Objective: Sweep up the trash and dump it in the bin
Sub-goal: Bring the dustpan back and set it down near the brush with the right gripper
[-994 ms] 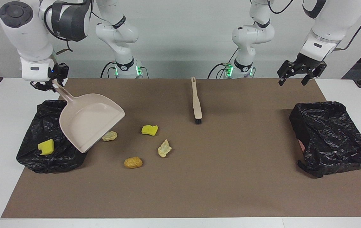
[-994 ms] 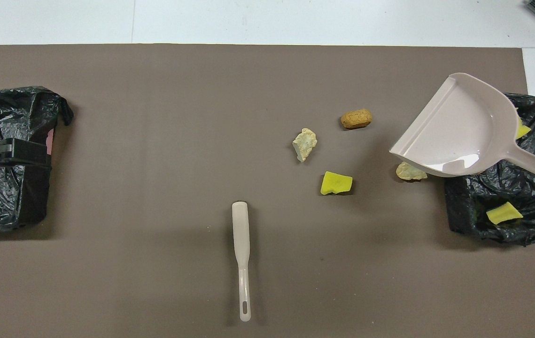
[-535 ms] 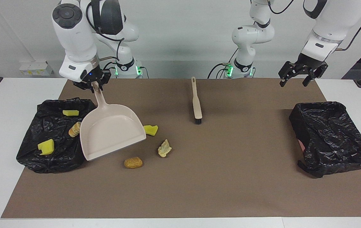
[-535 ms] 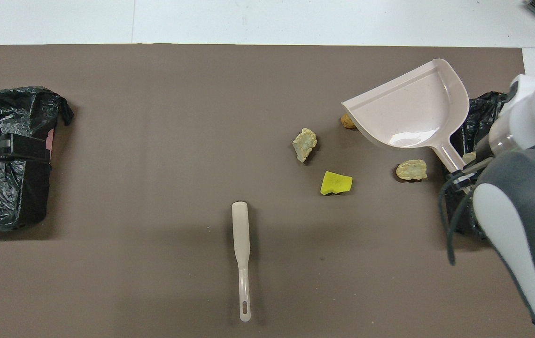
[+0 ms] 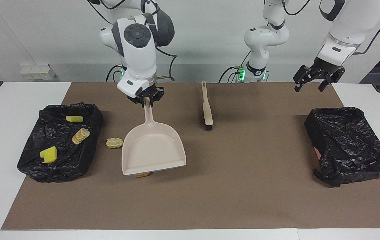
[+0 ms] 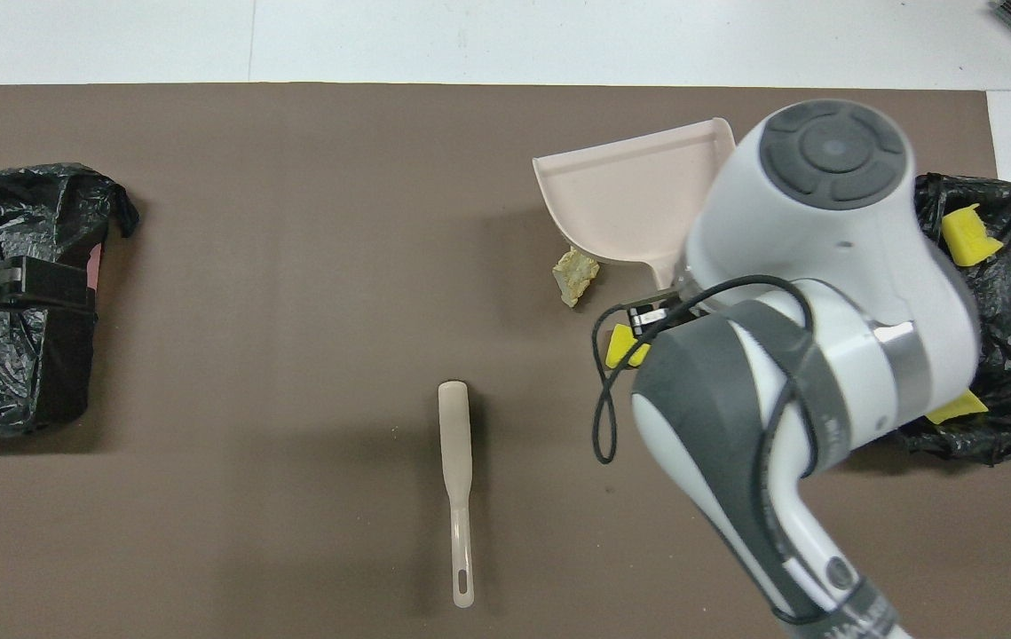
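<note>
Three scraps already lie in the bin (image 5: 29, 160) toward the right arm's end, while the right gripper (image 5: 146, 98), clamped on the dustpan (image 5: 153, 151) handle, hangs over the remaining scraps (image 6: 575, 275); left gripper (image 5: 313, 79) waits open.

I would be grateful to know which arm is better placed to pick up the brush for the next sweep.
Probably the left. Its hand hangs open and empty at its own end of the table, free to take the brush. The right hand is shut on the dustpan handle, over the scraps.
</note>
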